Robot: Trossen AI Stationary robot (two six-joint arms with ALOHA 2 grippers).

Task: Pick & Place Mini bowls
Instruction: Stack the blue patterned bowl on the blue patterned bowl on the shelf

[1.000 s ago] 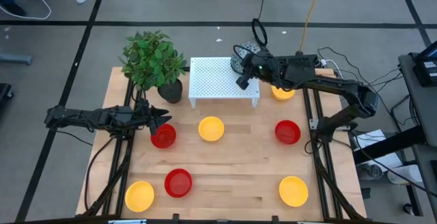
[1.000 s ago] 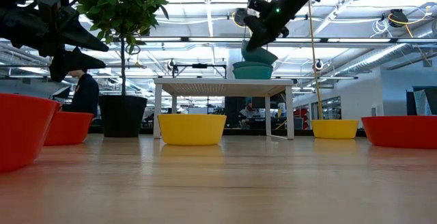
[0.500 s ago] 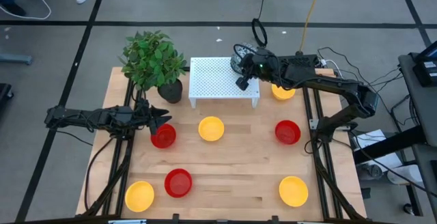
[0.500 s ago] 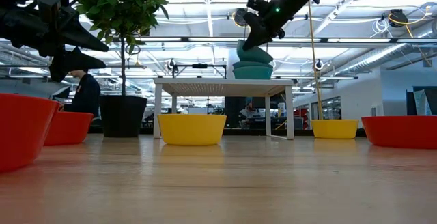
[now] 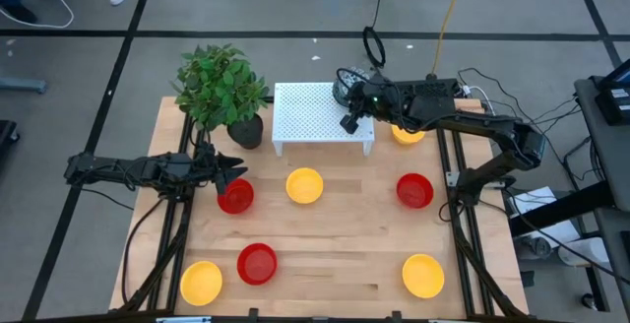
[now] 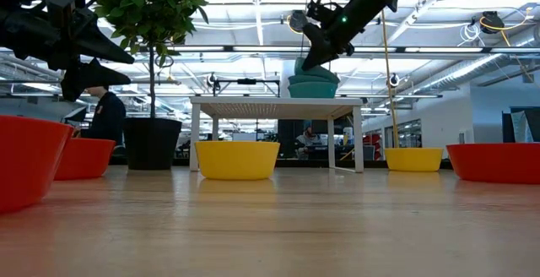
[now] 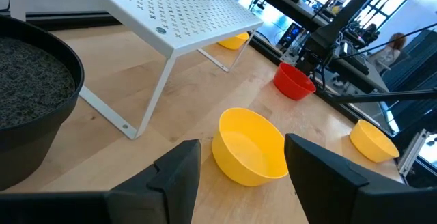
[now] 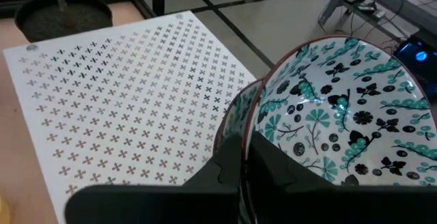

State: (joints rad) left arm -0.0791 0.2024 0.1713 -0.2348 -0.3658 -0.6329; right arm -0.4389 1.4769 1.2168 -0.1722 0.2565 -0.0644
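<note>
The right gripper (image 8: pixel 242 157) is over the far right corner of the white perforated stand (image 5: pixel 315 114), its fingers pinching the rim of a patterned bowl (image 8: pixel 334 121) that is white inside with teal and dark leaf print. In the low view that bowl (image 6: pixel 314 67) sits tilted on top of another teal bowl resting on the stand, so it looks to be nested or nearly so. The bowl appears rigid, glossy and light, probably ceramic or melamine; a rim pinch like this one is the natural hold, though the smooth glaze could let it swing or slip, and it may chip if dropped. The left gripper (image 7: pixel 239 173) hovers with fingers spread beside a red bowl (image 5: pixel 235 196) near the plant pot (image 5: pixel 245 130), holding nothing. Yellow bowls (image 5: pixel 304 185) and further red ones lie scattered across the wooden table (image 5: pixel 335 264)
</note>
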